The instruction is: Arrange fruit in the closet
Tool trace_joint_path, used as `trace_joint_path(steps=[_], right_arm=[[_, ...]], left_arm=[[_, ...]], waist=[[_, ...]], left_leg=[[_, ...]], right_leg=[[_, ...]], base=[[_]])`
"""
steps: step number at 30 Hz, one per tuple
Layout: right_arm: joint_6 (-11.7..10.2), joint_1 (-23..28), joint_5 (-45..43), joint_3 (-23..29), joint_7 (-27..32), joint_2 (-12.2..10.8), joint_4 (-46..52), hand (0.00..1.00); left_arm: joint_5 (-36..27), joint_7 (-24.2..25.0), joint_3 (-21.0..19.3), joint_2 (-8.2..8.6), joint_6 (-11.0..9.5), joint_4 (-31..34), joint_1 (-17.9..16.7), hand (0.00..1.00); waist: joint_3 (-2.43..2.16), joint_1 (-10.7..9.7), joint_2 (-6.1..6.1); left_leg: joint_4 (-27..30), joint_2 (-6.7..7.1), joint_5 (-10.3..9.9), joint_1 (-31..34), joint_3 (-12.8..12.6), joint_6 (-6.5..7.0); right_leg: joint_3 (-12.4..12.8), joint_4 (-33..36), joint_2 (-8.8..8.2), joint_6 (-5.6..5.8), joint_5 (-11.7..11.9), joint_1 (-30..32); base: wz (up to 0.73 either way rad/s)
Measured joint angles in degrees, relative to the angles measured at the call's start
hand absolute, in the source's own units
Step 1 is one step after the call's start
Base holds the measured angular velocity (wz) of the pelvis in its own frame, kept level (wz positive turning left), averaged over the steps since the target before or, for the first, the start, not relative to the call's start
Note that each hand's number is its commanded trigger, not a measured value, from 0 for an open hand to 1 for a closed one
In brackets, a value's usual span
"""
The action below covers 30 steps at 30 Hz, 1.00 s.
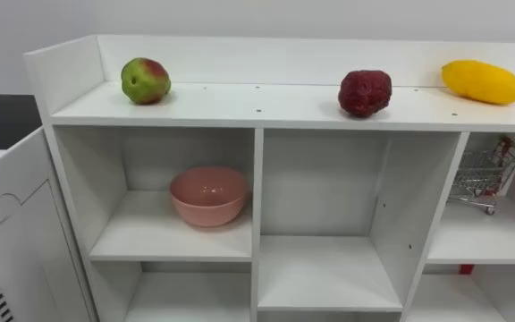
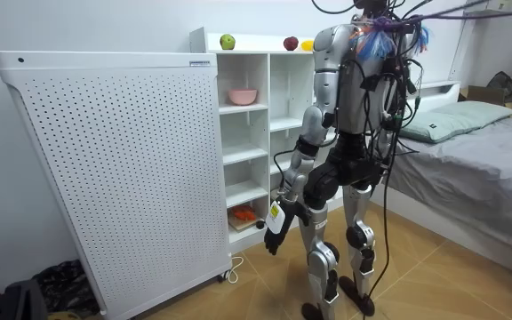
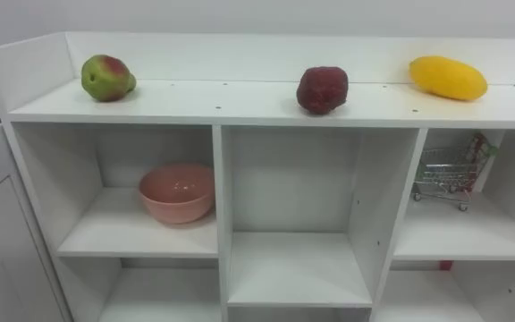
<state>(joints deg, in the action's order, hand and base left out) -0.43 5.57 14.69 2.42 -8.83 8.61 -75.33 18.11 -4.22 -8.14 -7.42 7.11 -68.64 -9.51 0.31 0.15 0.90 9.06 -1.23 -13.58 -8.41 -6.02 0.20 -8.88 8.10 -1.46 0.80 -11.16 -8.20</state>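
A white shelf divider (image 1: pixel 443 206) partly hides the small silver wire shopping cart (image 1: pixel 479 179). The orange object (image 2: pixel 243 213) low in the white closet (image 2: pixel 268 116) is too small to identify.

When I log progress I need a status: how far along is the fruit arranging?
Done: apparently nothing; the green-red fruit, dark red fruit and yellow mango lie in a row on the shelf unit's top. In hand: no fruit seen; the left hand hangs low beside the robot. Left: probably moving fruit into compartments; the pink bowl looks empty.
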Motion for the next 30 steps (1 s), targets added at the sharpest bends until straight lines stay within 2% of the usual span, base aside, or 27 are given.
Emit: trace_joint_path(steps=[15,20,23,25,30], right_arm=[[0.5,-0.1,2.8,0.3,2.1,-0.1,0.3,0.00],[0.7,-0.4,2.5,2.0,3.5,0.0,2.6,0.00],[0.5,-0.7,0.7,3.9,5.4,0.0,7.3,0.00],[0.4,-1.0,-0.5,4.3,7.2,0.2,14.5,0.00],[-0.5,-3.2,-1.6,5.6,11.3,0.1,27.5,0.00]], left_arm=[[-1.8,-0.1,0.4,-0.01,-0.2,0.5,0.1,0.00],[-2.9,-0.1,0.2,0.00,-1.8,2.5,0.1,0.00],[-4.9,-0.2,0.3,-0.01,-3.6,2.5,0.8,0.00],[-5.1,-0.1,-0.1,-0.03,-4.6,2.3,1.6,0.00],[-5.1,0.8,-0.2,0.02,-5.4,2.3,2.8,0.00]], waist=[[0.03,-0.2,-0.26],[0.07,-0.3,-0.28],[0.10,-0.6,-0.19],[0.09,-0.6,-0.24],[-0.12,-0.1,-0.28]], left_leg=[[0.0,0.00,-0.1,-0.3,0.0,-0.02],[0.0,-0.02,-0.1,-0.3,-0.1,-0.02],[0.1,0.05,-0.1,-0.3,-0.3,-0.01],[0.1,0.01,-0.1,-0.4,-0.9,0.00],[0.1,-0.08,-0.1,-0.3,-1.8,0.00]], right_leg=[[0.1,0.1,-0.01,0.00,0.0,0.0],[0.3,0.3,0.00,0.00,0.0,0.1],[1.0,0.6,-0.04,0.00,0.0,0.3],[1.4,0.7,0.01,-0.02,0.0,0.5],[2.1,0.9,0.15,-0.10,0.1,1.3]], base=[[0.00],[-0.01],[-0.05],[-0.11],[-0.09]])
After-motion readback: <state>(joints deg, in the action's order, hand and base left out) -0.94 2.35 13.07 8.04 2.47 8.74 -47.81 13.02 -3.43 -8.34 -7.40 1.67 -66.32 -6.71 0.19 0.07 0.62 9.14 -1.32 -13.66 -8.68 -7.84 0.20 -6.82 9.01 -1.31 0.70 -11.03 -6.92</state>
